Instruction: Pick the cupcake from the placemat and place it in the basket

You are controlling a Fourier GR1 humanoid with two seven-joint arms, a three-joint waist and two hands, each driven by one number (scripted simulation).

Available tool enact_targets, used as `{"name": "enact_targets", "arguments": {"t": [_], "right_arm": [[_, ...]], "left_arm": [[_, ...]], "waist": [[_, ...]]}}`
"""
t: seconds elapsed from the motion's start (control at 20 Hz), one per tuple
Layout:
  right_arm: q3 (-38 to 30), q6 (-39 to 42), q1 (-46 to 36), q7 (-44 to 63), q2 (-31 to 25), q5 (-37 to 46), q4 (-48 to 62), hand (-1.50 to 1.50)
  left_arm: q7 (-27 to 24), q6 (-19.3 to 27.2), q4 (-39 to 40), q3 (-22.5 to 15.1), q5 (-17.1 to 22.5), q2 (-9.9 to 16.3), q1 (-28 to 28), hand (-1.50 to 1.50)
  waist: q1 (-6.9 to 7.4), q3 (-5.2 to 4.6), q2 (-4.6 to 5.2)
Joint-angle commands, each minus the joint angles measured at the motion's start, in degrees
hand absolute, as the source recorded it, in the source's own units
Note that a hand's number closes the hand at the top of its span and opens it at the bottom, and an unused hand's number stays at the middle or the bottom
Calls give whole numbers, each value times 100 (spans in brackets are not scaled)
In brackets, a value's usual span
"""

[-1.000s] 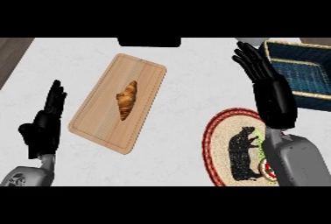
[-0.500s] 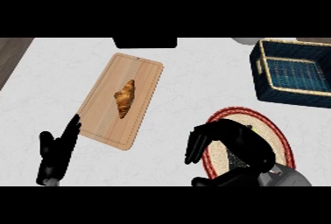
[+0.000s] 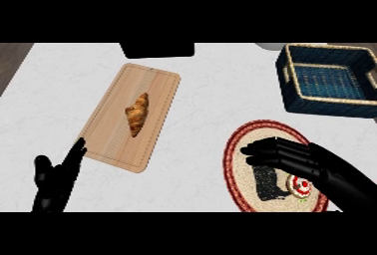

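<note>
The right hand is low over the round placemat, with its fingers bent a little and holding nothing. The cupcake sits on the placemat, just under that hand, and you can see its red and white top. The blue basket is up in the far right corner, well apart from it. The left hand rests open at the lower left, near a wooden board with a croissant on it

basket navy, tan rim | placemat cream, red-black border | board light wood | croissant golden-brown | worktop white marbled
</note>
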Motion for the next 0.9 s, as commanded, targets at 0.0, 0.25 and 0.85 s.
{"name": "enact_targets", "arguments": {"t": [0.0, 0.25, 0.85], "right_arm": [[-864, 185, -207, 527, -1009, 355, -660, -150], [-2169, 1242, -583, 690, -2223, -543, -720, -150], [-3355, 3852, -658, 227, -4202, -1341, 76, -150]], "left_arm": [[191, -132, 230, 5, 124, 19, 238, 0], [165, -149, 102, -99, 30, -23, 380, 0], [190, -248, 301, -94, -61, -182, 180, 0]], "waist": [[-18, -61, 42], [72, -53, 61], [156, -46, 98]]}}
